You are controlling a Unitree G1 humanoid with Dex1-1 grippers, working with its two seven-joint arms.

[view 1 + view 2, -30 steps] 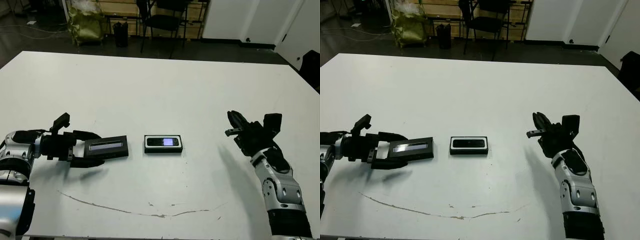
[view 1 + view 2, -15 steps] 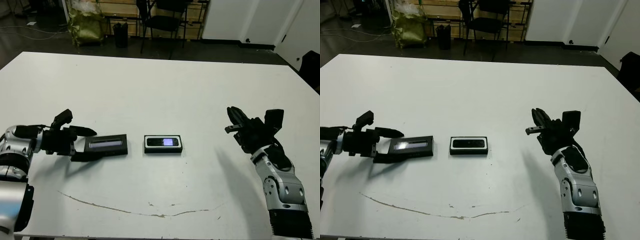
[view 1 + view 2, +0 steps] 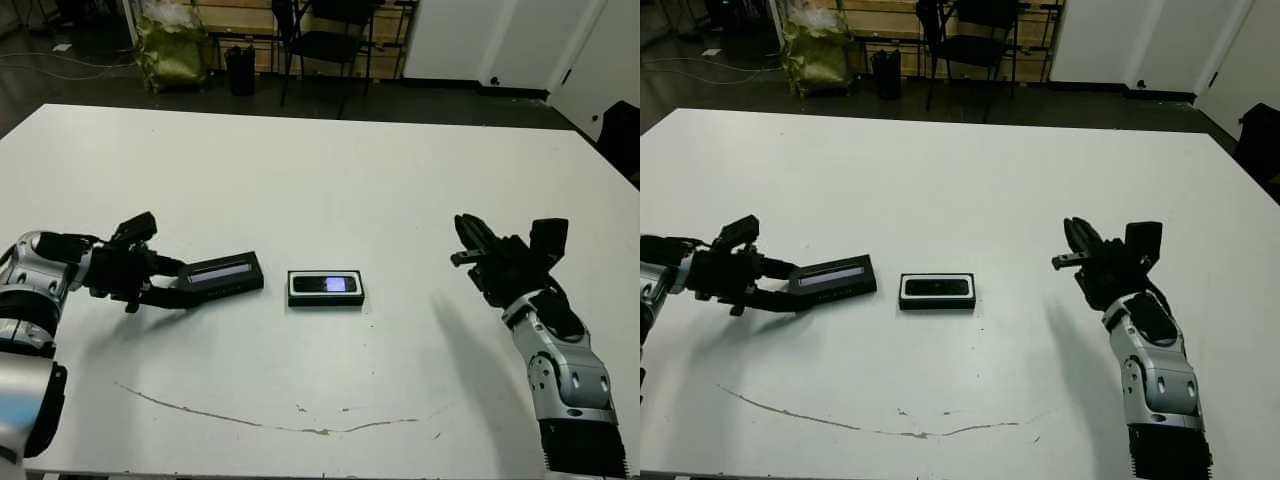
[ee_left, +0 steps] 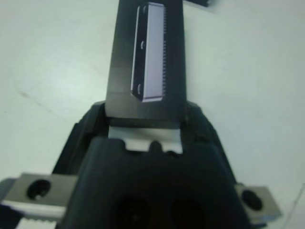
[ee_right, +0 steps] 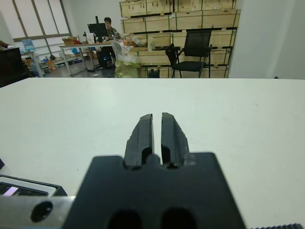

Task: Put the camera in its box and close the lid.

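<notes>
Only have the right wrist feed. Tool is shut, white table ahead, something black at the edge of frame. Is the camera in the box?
Observer: Yes. The camera lies in the box at mid-table, screen up.
Operator: Lid on?
Observer: No. The left tool is shut on one end of the lid, to the robot's left of the box and apart from it.
Operator: Lid flat?
Observer: Tilted, with the pale strip facing up; the left wrist view shows the strip clearly.
</notes>
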